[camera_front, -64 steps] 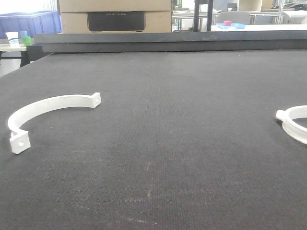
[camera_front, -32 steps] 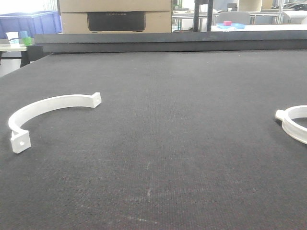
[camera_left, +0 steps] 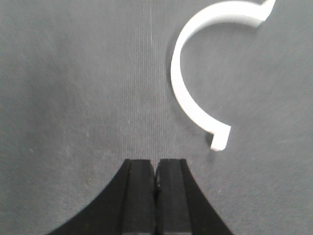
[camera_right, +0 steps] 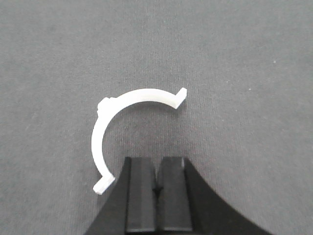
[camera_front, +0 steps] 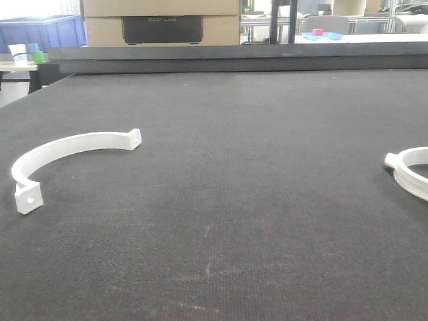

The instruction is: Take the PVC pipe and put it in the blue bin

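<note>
Two white curved PVC pipe pieces lie flat on the dark felt table [camera_front: 267, 174]. One half-ring [camera_front: 73, 144] is at the left, and it also shows in the left wrist view [camera_left: 177, 73], ahead and right of my left gripper [camera_left: 156, 164]. The other [camera_front: 404, 179] is cut off by the right edge; in the right wrist view [camera_right: 98, 142] it lies just ahead and left of my right gripper [camera_right: 157, 161]. Both grippers are shut with nothing in them and hover above the table. A blue bin [camera_front: 47, 30] stands far back on the left, beyond the table.
A raised dark rail [camera_front: 234, 59] runs along the table's far edge. Behind it stands a cardboard box with a black unit [camera_front: 162, 28]. A small side table with cups [camera_front: 20, 57] is at the far left.
</note>
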Tool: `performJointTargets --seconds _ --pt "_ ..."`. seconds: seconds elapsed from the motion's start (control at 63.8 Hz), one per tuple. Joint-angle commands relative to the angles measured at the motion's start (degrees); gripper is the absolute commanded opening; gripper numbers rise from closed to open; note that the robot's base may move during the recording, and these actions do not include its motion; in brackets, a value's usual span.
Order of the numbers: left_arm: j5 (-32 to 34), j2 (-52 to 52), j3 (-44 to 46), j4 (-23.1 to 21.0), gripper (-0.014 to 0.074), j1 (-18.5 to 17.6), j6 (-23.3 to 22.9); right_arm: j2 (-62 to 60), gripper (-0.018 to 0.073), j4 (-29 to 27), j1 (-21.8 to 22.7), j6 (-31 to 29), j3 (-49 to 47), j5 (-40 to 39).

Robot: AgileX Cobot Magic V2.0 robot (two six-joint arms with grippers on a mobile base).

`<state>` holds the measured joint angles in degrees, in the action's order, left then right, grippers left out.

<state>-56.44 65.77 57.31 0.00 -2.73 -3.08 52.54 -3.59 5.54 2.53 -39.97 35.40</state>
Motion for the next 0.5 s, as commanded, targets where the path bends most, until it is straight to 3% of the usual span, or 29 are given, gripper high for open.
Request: performJointTargets --seconds 0.0,0.282,0.486 --pt "0.1 3.0 0.5 -1.4 -0.0111 -0.3 0.1 1.9 -0.0162 0.6 0.0 -0.1 -0.4 -3.6" --pt "6.4 8.9 0.5 -4.1 -0.0111 -0.3 0.1 3.6 -0.0162 -2.4 0.0 -0.1 -0.6 -7.6" --pt "8.3 9.5 0.5 -4.9 -0.0111 -0.3 0.1 11.5 -0.0158 -1.7 0.0 -0.1 -5.7 3.0"
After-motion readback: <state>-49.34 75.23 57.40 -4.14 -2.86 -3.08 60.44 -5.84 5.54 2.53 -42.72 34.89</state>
